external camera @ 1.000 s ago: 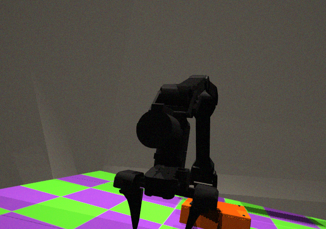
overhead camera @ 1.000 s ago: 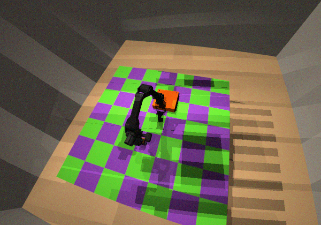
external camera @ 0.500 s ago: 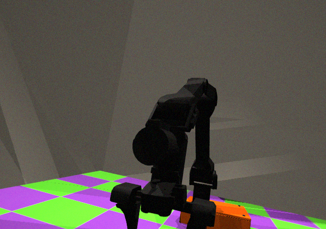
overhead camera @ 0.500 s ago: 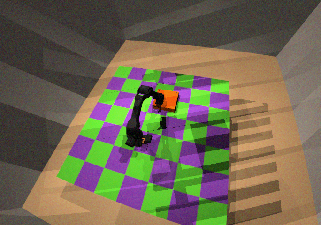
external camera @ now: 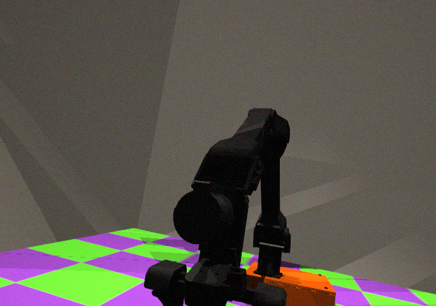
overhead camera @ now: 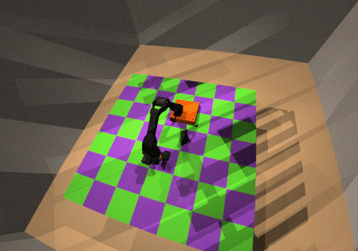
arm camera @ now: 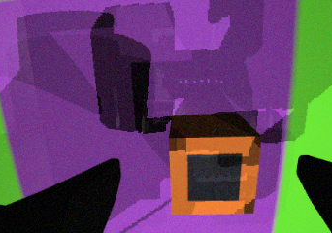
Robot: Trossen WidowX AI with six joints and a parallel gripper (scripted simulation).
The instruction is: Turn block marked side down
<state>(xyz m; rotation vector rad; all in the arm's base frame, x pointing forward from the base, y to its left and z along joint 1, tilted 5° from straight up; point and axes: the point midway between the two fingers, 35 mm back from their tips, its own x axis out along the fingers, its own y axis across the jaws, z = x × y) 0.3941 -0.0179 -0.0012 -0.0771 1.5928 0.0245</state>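
One orange block [arm camera: 215, 170] sits on a purple square of the checkered table [arm camera: 319, 112] in my wrist view, its dark marked square facing up at the camera. My two black fingers are spread wide to either side of it, holding nothing and not touching it.

Bare test cell: grey angled walls [external camera: 81, 108], tan wooden table [overhead camera: 289, 88], green-purple checkered mat [overhead camera: 120, 207]
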